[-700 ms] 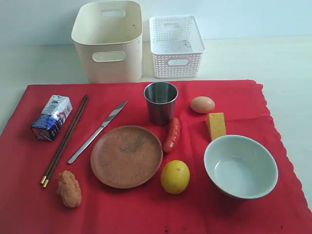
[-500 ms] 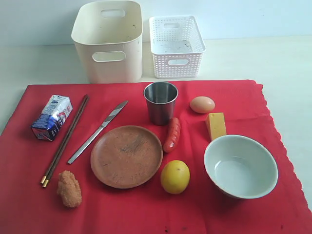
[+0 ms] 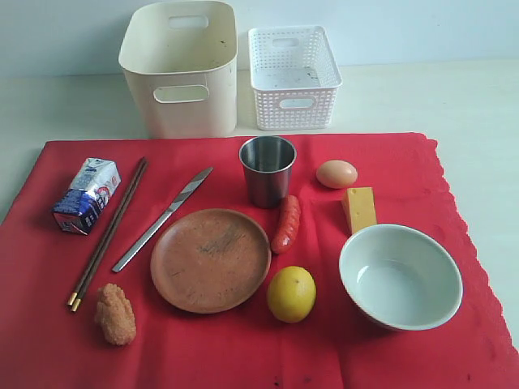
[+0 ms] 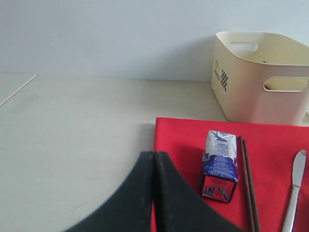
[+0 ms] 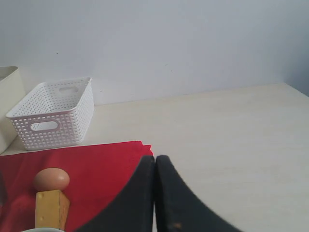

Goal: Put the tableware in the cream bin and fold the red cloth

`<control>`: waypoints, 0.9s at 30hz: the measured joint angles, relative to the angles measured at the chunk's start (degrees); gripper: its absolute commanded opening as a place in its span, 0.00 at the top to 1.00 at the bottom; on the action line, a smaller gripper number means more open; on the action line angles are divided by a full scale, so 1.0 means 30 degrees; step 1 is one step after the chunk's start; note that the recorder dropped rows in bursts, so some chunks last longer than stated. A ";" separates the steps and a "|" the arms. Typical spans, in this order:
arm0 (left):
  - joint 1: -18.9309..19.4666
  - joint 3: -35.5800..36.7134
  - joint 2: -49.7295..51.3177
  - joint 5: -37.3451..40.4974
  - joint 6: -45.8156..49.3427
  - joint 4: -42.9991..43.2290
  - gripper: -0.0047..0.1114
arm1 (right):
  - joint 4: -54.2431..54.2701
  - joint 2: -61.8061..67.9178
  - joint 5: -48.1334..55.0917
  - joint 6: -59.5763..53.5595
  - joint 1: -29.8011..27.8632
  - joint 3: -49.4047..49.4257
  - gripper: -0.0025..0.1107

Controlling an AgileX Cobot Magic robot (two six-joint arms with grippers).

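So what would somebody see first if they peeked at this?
The big red cloth spreads right across the front. A brown plate sits near its middle, with a pale bowl at its right. Behind it stand a cream bin and a white basket.

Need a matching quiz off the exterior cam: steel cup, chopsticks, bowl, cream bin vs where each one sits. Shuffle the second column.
Column A
1. steel cup
2. chopsticks
3. bowl
4. cream bin

Column B
a. lying alongside the milk carton
b. off the red cloth, next to the white basket
c. upright between the knife and the egg
d. by the cheese, near the cloth's scalloped edge

Pairs: 1-c, 2-a, 3-d, 4-b
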 measured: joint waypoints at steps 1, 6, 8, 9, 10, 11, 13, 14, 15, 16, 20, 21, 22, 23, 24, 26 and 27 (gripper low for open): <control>0.0000 0.0000 0.0000 0.0000 0.0000 0.0000 0.95 | 0.0000 0.0000 0.0000 0.0000 0.0000 0.0000 0.98; 0.0000 0.0000 0.0000 0.0000 0.0000 0.0000 0.95 | 0.0000 0.0000 0.0000 0.0000 0.0000 0.0000 0.98; 0.0000 0.0000 0.0000 0.0000 0.0000 0.0000 0.95 | 0.0000 0.0000 0.0000 0.0000 0.0000 0.0000 0.98; 0.0000 0.0000 0.0000 -0.0044 0.0000 0.0000 0.95 | 0.0000 0.0000 0.0000 0.0000 0.0000 0.0000 0.98; 0.0000 0.0000 0.0000 -0.0293 0.0000 0.0000 0.95 | 0.0000 0.0000 -0.0042 0.0000 0.0000 0.0000 0.98; 0.0000 0.0000 0.0000 -0.0838 0.0000 0.0000 0.95 | 0.0000 0.0000 -0.0200 0.0000 0.0000 0.0000 0.98; 0.0000 0.0000 0.0000 -0.1860 0.0000 -0.0087 0.95 | 0.0000 0.0000 -0.0628 0.0000 0.0000 0.0000 0.98; 0.0000 0.0000 0.0000 -0.2058 0.0000 -0.0087 0.95 | 0.0000 0.0000 -0.0724 0.0000 0.0000 0.0000 0.98; 0.0000 0.0000 0.0000 -0.2222 -0.0075 -0.0087 0.95 | 0.0000 0.0000 -0.0812 0.0000 0.0000 0.0000 0.98; 0.0000 0.0000 0.0000 -0.2326 -0.0265 -0.0087 0.95 | 0.0000 0.0000 -0.0889 0.0000 0.0000 0.0000 0.98; 0.0000 0.0000 0.0000 -0.2608 -0.2310 -0.0087 0.95 | 0.0000 0.0000 -0.1108 0.0000 0.0000 0.0000 0.98; 0.0000 0.0000 0.0000 -0.2745 -0.2924 -0.0087 0.95 | 0.0000 0.0000 -0.1206 0.0000 0.0000 0.0000 0.98; 0.0000 0.0000 0.0000 -0.3006 -0.3470 -0.0087 0.95 | 0.0000 0.0000 -0.1368 0.0000 0.0000 0.0000 0.98; 0.0000 0.0000 0.0000 -0.3221 -0.3808 -0.0087 0.95 | 0.0000 0.0000 -0.1506 0.0000 0.0000 0.0000 0.98; 0.0000 0.0000 0.0000 -0.3522 -0.4207 -0.0087 0.95 | 0.0000 0.0000 -0.1713 0.0000 0.0000 0.0000 0.98; 0.0000 0.0000 0.0000 -0.4083 -0.4726 -0.0087 0.95 | 0.0000 0.0000 -0.2124 0.0000 0.0000 0.0000 0.98; 0.0000 0.0000 0.0000 -0.4257 -0.4855 -0.0087 0.95 | 0.0000 0.0000 -0.2254 0.0000 0.0000 0.0000 0.98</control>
